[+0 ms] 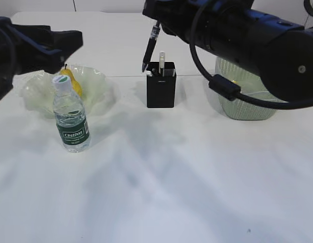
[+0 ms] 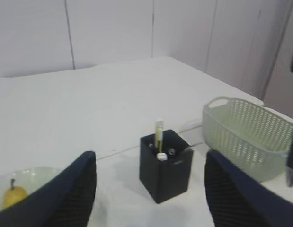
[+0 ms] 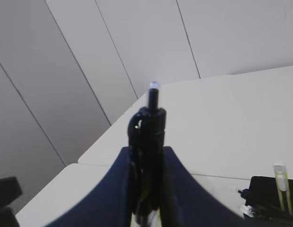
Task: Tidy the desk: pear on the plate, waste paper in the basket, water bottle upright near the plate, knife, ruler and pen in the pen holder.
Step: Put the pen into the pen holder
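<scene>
Right gripper (image 3: pixel 145 189) clamps a black pen (image 1: pixel 150 46), blue pads pinched on its barrel. Pen hangs tilted, tip down, just left of the back-left corner of the pen holder (image 1: pixel 161 91), apparently not touching it. Left gripper (image 2: pixel 148 189) released, jaws wide, nothing between them, raised over the desk's (image 1: pixel 171 187) left side.

Pen holder: matte black square cup, upright, mid-desk toward the far edge; a pale yellow-white stick pokes out of it, other contents too dark to tell. Basket (image 1: pixel 242 101), sage green woven wall, stands at the far right, partly hidden by the right arm. Plate (image 1: pixel 95 86), ruffled pale green glass, far left, with the yellow pear (image 1: pixel 71 81) on it. Water bottle (image 1: pixel 70 117) upright, white cap, green label, just in front of the plate, covering part of the pear.
</scene>
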